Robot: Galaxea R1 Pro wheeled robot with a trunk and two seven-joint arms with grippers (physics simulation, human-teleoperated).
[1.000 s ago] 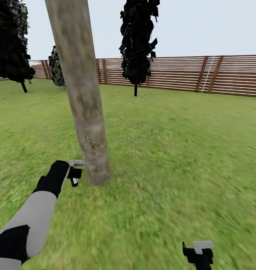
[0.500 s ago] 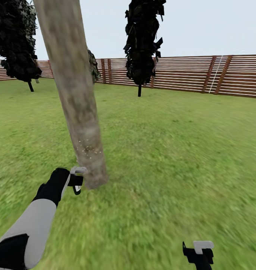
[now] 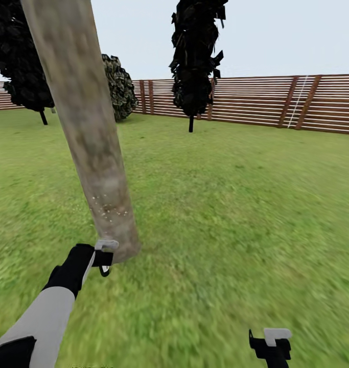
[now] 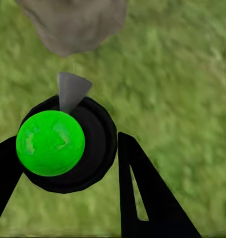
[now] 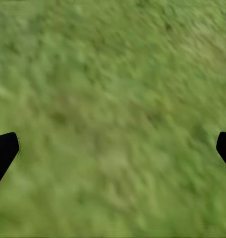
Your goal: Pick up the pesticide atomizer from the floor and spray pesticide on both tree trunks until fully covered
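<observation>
Where the green lawn (image 3: pixel 235 204) spreads out ahead of me, a brown slatted fence (image 3: pixel 256 99) closes its far edge under a pale sky. Rising from the grass near my left arm is a thick, pale grey-brown tree trunk (image 3: pixel 87 128), leaning slightly and running out past the upper frame; tiny pale specks dot its bark low down. Three dark bushy trees (image 3: pixel 194 56) stand well beyond it, close to the fence. My left hand (image 3: pixel 103 254) sits just beside the base of the trunk, closed around the pesticide atomizer (image 4: pixel 63 141). From the left wrist camera I see the atomizer's bright green cap in a black ring, gripped between the two black fingers (image 4: pixel 142 193), with its grey nozzle pointing at the foot of the trunk (image 4: pixel 73 22). My right hand (image 3: pixel 271 343) hangs low over bare grass, well apart from the tree; in its wrist camera the fingertips (image 5: pixel 3 151) sit wide apart, holding nothing.
</observation>
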